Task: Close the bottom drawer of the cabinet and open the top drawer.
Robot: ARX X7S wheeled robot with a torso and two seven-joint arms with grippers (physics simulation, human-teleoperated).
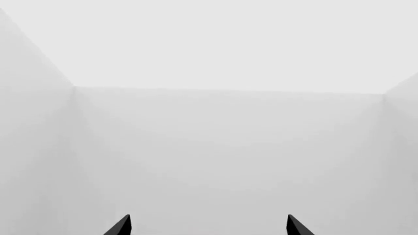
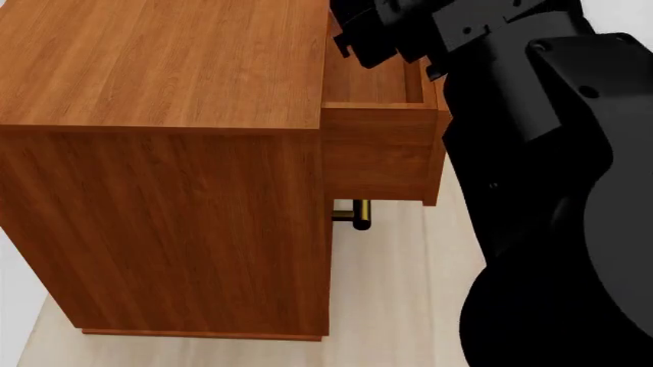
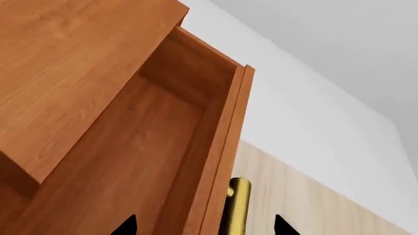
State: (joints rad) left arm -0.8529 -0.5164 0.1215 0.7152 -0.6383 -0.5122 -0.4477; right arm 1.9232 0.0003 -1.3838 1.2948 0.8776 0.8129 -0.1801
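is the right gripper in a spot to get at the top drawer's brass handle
Probably yes: in the right wrist view the brass handle sits between the right gripper's open fingertips, at the pulled-out top drawer's front, with nothing between them.

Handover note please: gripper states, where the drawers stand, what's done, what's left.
Left gripper: jaws open, holding nothing, facing only blank wall, away from the cabinet.
Right gripper: jaws open, not clamped, brass handle of the top drawer sits between the fingertips.
Top drawer: pulled out from the cabinet front, inside looks empty.
Bottom drawer: shut. Its brass handle shows below the open drawer, close to the cabinet front.
Done: top drawer appears open.
Left: back the right arm off.
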